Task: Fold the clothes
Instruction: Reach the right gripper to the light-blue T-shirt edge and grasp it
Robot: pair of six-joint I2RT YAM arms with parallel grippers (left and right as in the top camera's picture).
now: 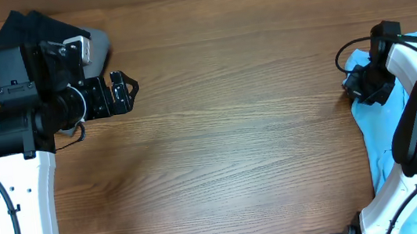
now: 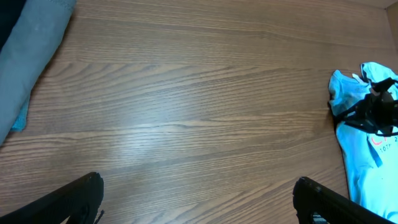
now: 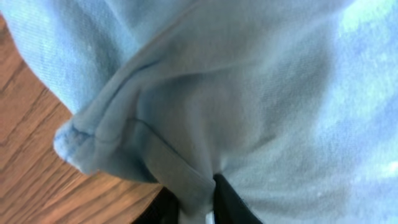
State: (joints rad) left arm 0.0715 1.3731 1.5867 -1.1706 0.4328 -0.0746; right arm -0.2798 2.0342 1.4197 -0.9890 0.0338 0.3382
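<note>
Right fingers (image 3: pixel 231 205) seem clamped on the light blue T-shirt (image 3: pixel 261 93); left fingers (image 2: pixel 68 202) gape, well apart from it.

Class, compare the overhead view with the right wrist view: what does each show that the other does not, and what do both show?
Overhead only: the left gripper, open above the wooden table, and a black garment beside that arm. Right wrist only: close up, a fabric fold pinched in the right gripper. Both: the light blue T-shirt and the table's wood grain.

Crumpled light blue T-shirt (image 1: pixel 380 133) far right; black and grey garments (image 1: pixel 29 27) heaped far left.
</note>
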